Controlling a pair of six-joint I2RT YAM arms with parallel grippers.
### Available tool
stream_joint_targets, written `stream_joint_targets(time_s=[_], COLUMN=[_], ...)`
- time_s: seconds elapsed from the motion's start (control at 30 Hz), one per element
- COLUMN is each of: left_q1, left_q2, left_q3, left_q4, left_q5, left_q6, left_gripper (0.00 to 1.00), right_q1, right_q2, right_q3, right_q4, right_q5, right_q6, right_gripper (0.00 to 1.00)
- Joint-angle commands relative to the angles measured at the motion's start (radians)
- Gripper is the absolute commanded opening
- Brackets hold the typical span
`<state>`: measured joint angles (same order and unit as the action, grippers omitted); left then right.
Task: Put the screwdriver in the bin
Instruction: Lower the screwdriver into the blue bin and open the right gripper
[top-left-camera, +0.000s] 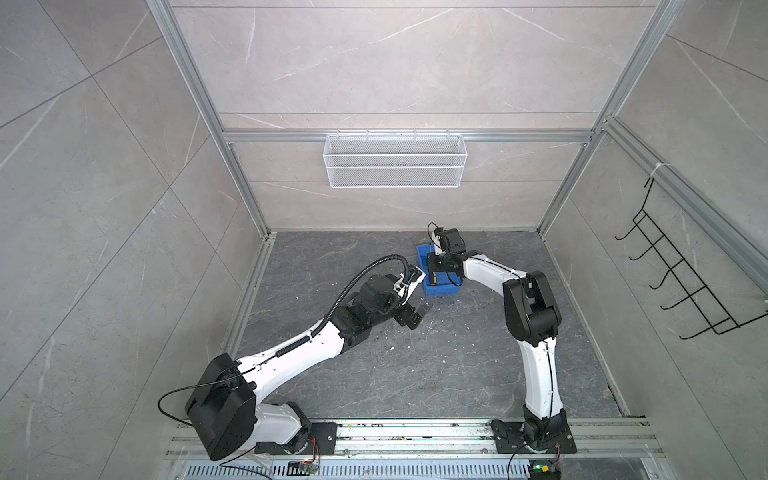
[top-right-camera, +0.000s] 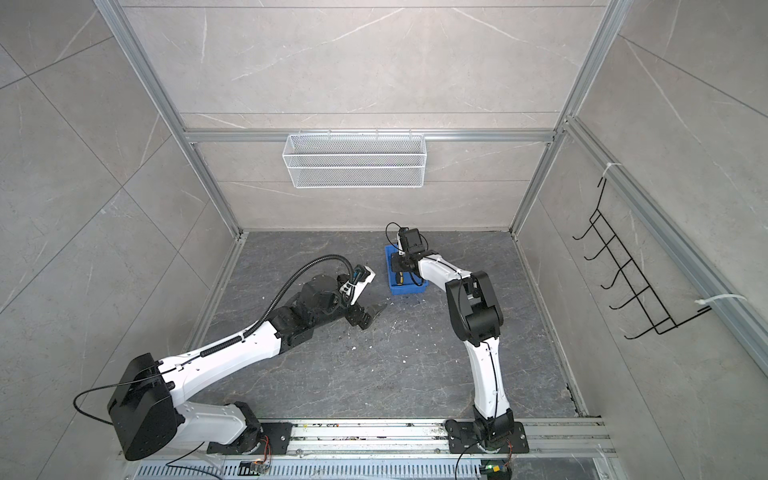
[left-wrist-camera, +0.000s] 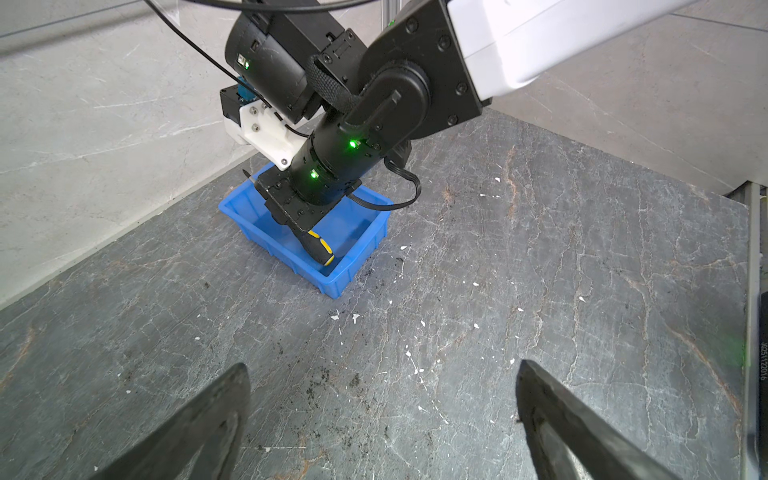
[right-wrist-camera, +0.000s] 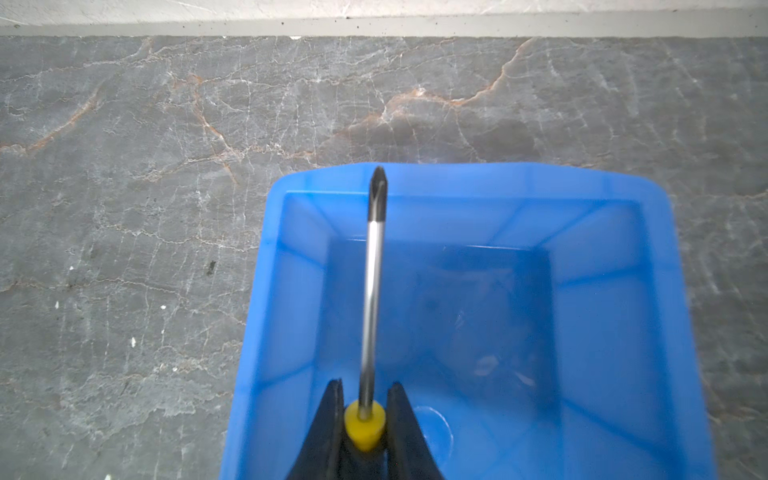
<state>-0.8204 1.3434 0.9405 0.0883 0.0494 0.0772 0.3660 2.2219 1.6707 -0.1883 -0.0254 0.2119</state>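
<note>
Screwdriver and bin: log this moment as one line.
phase: placing | right gripper: shut on screwdriver | screwdriver: handle end inside bin, not released | left gripper: open, empty, clear of bin

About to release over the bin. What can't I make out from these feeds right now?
- Left wrist view: whether the screwdriver handle's end touches the floor of the bin; the end is in view, but its height is hard to judge.
- Right wrist view: the handle, cut off by the bottom edge and flanked by the fingers of the right gripper.
- Both top views: most of the screwdriver, covered by the right gripper.
</note>
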Motion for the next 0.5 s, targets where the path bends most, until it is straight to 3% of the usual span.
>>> stream_joint_targets(time_s=[0.0,0.27,0.47], left_q1=[-0.005,0.020,0.107], left_q2=[-0.039,-0.038,-0.065], left_q3=[0.011,0.002,-0.044], left_q4=[0.011,0.022,0.049], left_q5=[-0.020,-0.046,-0.038], left_q6=[-0.024,-0.050,-0.069], left_gripper=[1.00,1.00,1.00], right_q1=[-0.002,-0.001,-0.014], right_q2=[-0.008,-0.138,-0.329], right_q3=[0.022,-0.097,-0.292], right_q4=[-0.026,0.071,0.199], right_q5=[0.014,0.013,0.017], right_q6=[-0.013,-0.023,-0.031], right_gripper=[0.27,0.62,0.86])
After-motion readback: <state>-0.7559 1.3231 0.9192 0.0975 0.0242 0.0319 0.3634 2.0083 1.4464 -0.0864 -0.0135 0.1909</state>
